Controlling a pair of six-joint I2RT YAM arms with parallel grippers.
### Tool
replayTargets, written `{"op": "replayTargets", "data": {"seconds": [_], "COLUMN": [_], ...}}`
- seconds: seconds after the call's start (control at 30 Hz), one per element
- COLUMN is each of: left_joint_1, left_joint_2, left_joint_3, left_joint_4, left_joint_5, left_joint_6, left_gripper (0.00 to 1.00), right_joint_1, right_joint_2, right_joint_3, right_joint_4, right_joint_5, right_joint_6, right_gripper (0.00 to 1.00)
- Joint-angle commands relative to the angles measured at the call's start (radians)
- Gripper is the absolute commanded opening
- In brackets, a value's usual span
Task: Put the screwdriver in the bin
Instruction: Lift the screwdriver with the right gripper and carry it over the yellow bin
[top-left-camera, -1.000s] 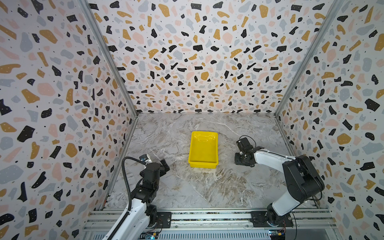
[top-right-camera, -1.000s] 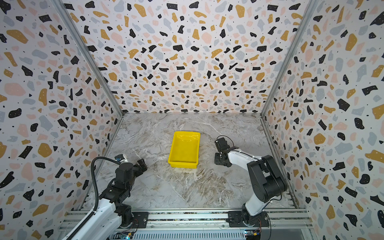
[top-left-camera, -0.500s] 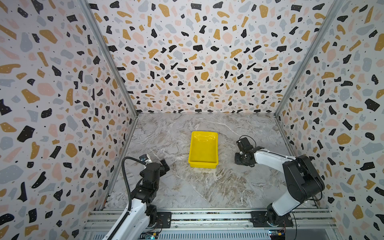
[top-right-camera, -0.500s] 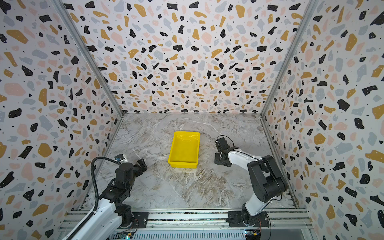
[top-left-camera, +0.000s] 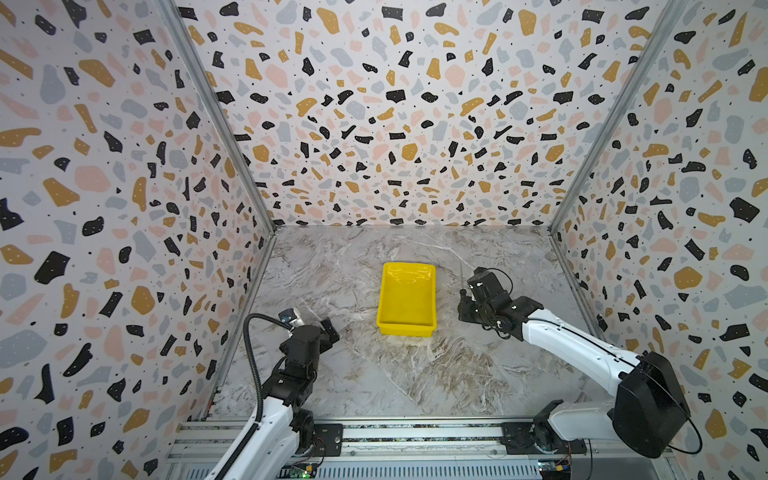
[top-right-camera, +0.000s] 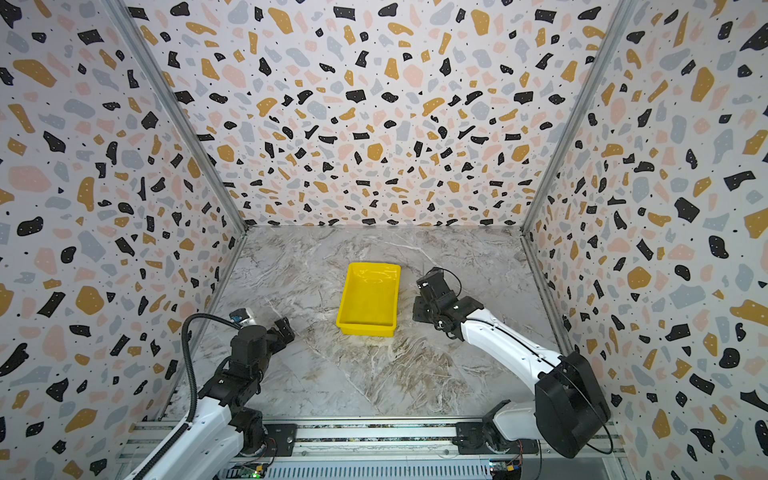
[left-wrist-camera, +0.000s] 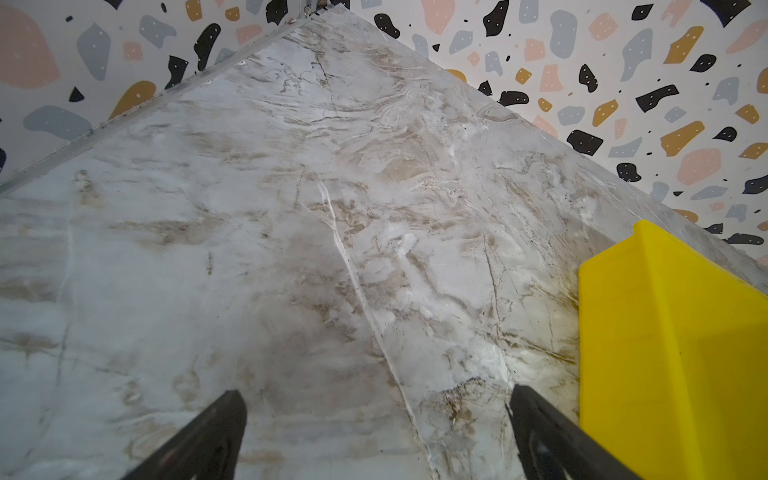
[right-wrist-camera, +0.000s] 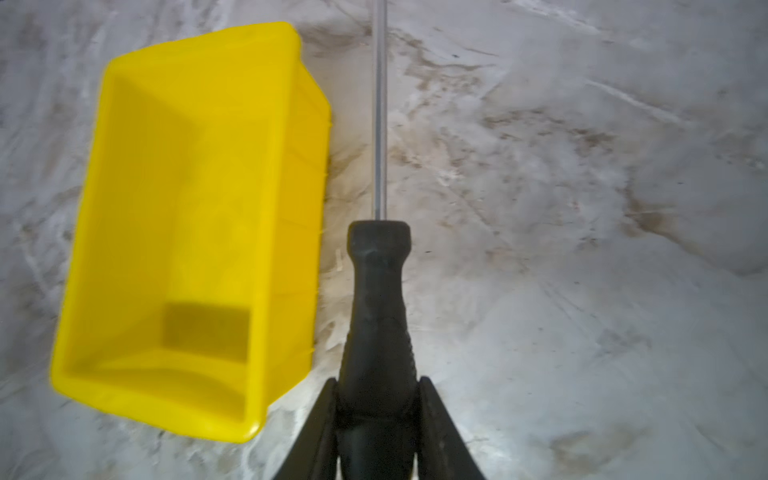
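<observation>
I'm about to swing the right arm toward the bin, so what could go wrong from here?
1. The jaws clamp the screwdriver by its handle alone. The long shaft sticks far ahead of them and may pivot or slip in transit.
2. The shaft runs close beside the bin wall. A sideways swing without lifting first could catch the rim and shove the bin.

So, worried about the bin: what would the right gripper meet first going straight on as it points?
Not the bin: it lies beside the line. Ahead of the right gripper and its held screwdriver only bare table shows; depth unclear.
</observation>
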Motion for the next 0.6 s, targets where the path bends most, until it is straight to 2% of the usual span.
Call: {"op": "replayTargets", "data": {"seconds": [0.0,0.2,0.4,0.57], "left_joint_1": [0.003,0.003,0.002,0.002], "left_joint_2": [-0.011,-0.023,-0.034,-0.035], "left_joint_3": [0.005,0.002,0.0,0.0], "left_joint_4": [0.024,0.019,0.017,0.02], "left_joint_5": [-0.002,-0.006,-0.009,-0.009], "left_joint_6": [0.002,0.001,0.0,0.0], "left_gripper": [1.0,1.0,1.0,1.0], "right_joint_1": [0.086,0.217,0.235,0.234], "right_joint_2": [0.009,0.129,0.292,0.369], "right_joint_3": [0.074,0.161,0.242,0.303], "right_joint_4": [0.036,0.151,0.235,0.242], "right_joint_5": [0.032,0.066,0.002,-0.019], "right_joint_6": [0.121,0.231,0.286,0.296], "right_gripper": [0.14,0.14,0.14,0.14]}}
